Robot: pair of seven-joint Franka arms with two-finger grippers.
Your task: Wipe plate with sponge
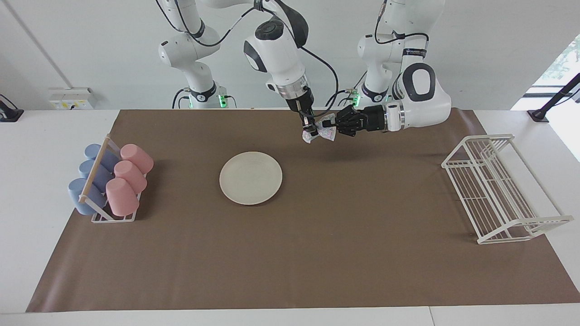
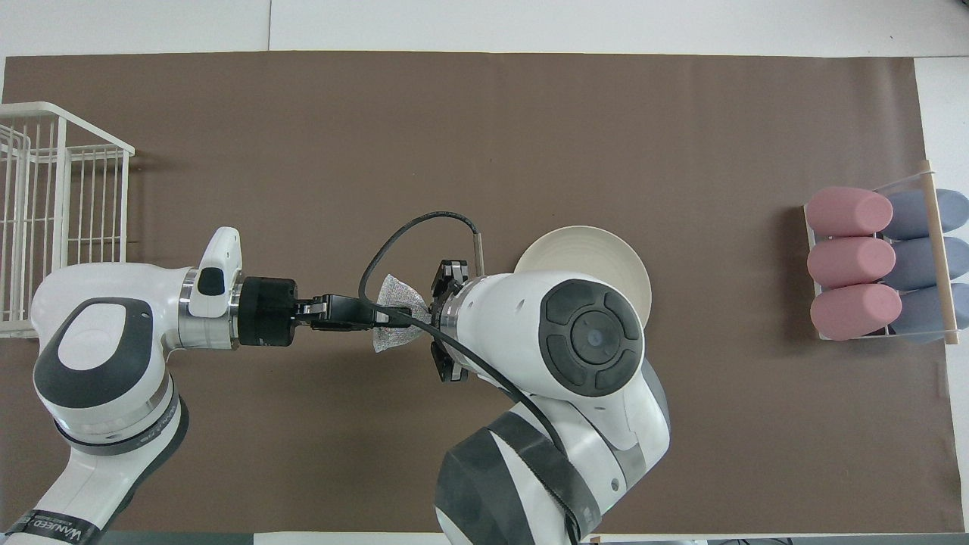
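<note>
**Both grippers on the sponge, in the air**

Brown mat (image 1: 317,253) covers most of the table. Wire rack (image 1: 498,190) sits at the left arm's end. Cup rack (image 1: 111,181) with pink and blue cups lying on their sides sits at the right arm's end.

Plate (image 1: 250,177) lies flat on the mat, mid-table, a bit toward the right arm's end, bare. In the overhead view the right arm's wrist covers part of it.

Left gripper (image 1: 333,124) reaches in sideways, raised over the mat near the robots' edge; fingers narrow, pinching one side of the sponge (image 1: 324,130). Right gripper (image 1: 309,131) points down over the same spot, fingers closed on the sponge's other side. Sponge hangs between the two, off the mat, well apart from the plate and toward the left arm's end from it.
</note>
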